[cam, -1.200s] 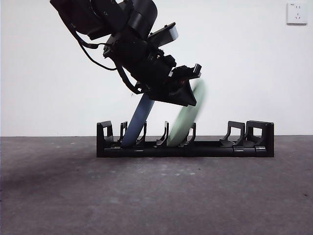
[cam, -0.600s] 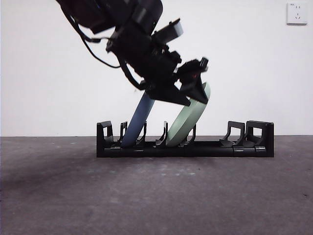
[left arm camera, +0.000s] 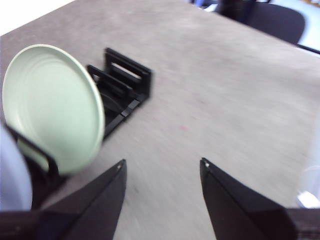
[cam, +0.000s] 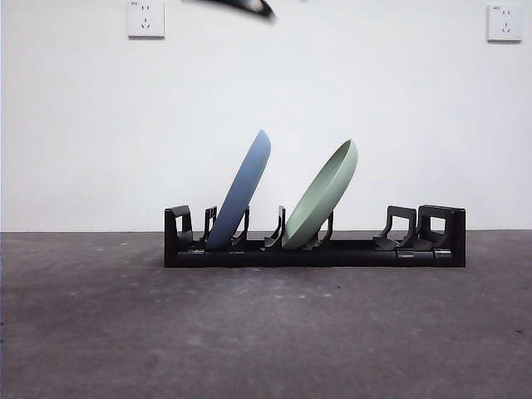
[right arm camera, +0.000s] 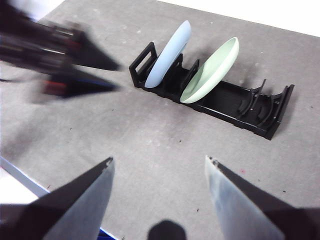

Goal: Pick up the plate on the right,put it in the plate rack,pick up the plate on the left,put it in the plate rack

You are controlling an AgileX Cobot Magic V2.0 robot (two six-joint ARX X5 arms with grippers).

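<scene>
Grey, mottled and rough, the surface stretches bare in front of the rack, and we see nothing standing between us and it. Behind it a plain white wall carries two sockets, one high on the left and one high on the right. A dark, blurred arm tip shows at the top edge of the front view; we cannot tell from that view whose arm it is.

We see the rack as a long, low black strip with curved upright prongs and blocky brackets at both ends. Two plates stand in it, both leaning the same way, towards the right in the front view. The blue plate sits in a slot near the left end, thin and edge-on. The green plate sits nearer the middle, tilted further over, its hollow face just visible. The two are apart, with a prong between their feet. The slots at the right end hold nothing.

From the left wrist we see the left claw with its jaws spread wide, nothing between them, raised over the surface beside the green plate. From the right wrist the right claw is likewise spread and unloaded, high and well back from the rack, with the other arm a dark smear off to one side.
</scene>
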